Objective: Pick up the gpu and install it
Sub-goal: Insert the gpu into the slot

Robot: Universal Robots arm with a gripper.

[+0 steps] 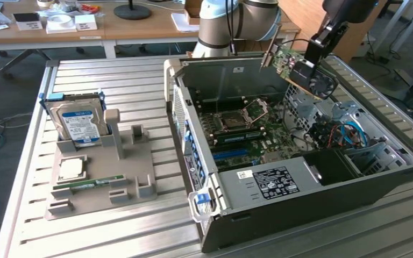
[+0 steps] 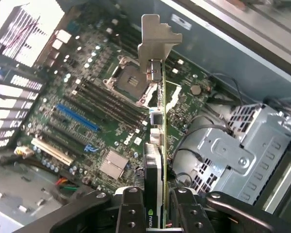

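Observation:
The gpu (image 1: pixel 303 67), a green circuit board with a black fan and a pale metal end bracket, hangs tilted over the far right corner of the open computer case (image 1: pixel 300 204). My gripper (image 1: pixel 315 49) is shut on its upper end. In the wrist view the gpu (image 2: pixel 163 141) appears edge-on between my fingers (image 2: pixel 131 211), with my gripper (image 2: pixel 157 216) closed on it. Its bracket (image 2: pixel 157 39) points away over the motherboard (image 2: pixel 97 107). The card is held above the board and touches no slot.
The case lies on its side on a slatted metal table (image 1: pixel 120 80); its motherboard (image 1: pixel 249 134) is exposed. A metal drive cage with cables (image 2: pixel 233 150) sits beside the card. A grey fixture (image 1: pixel 99 177) at the exterior view's left holds a blue-labelled hard drive (image 1: pixel 81 121), a processor and a memory stick.

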